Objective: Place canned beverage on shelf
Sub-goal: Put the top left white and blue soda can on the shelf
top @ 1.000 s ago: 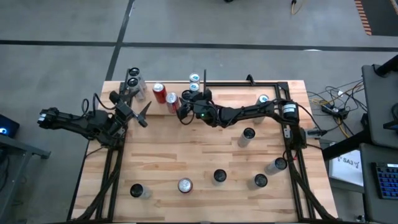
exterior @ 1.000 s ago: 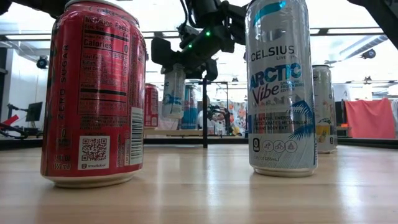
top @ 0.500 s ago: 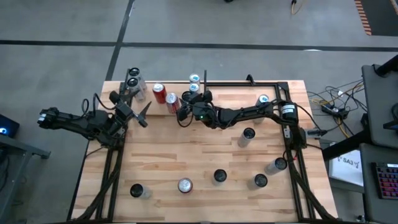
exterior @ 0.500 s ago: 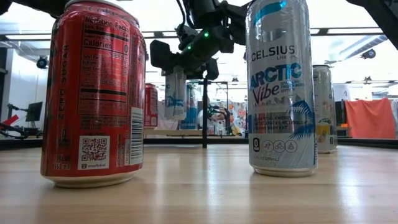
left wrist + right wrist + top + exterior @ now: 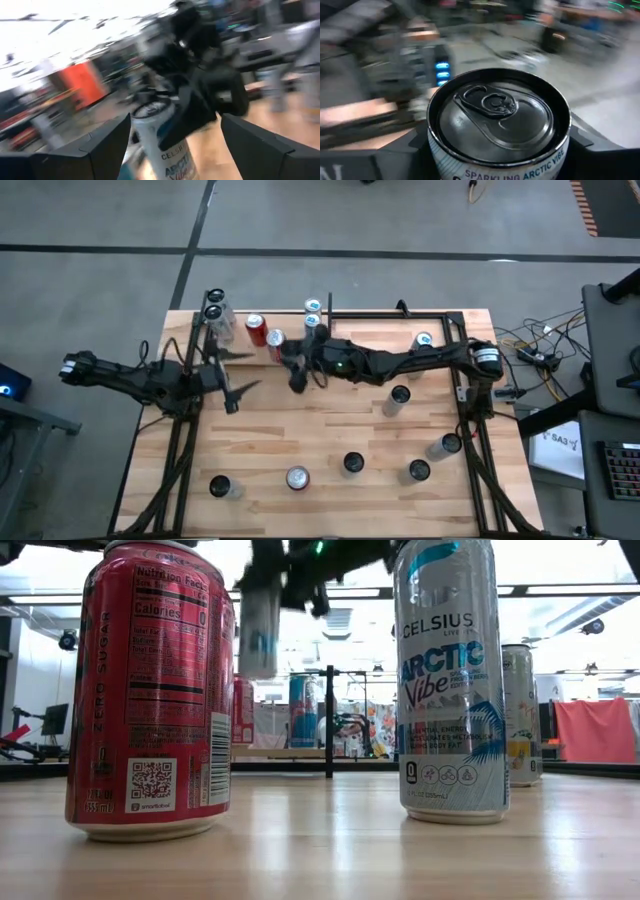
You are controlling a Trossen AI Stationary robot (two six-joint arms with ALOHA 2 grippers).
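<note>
Gripping a slim silver-and-blue aluminium beverage can [image 5: 259, 625], the right end effector [image 5: 297, 370] holds it raised above the pale wooden counter [image 5: 330, 440]; left end effector [image 5: 240, 388] stands wide, just beside.

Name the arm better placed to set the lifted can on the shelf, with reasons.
Left. The right gripper already grips the Celsius can, lifted off the table near the shelf. The left gripper is open, holds nothing and can take the can over, its arm based nearer the shelf.

robot lab: caged test table [image 5: 330, 445]
</note>
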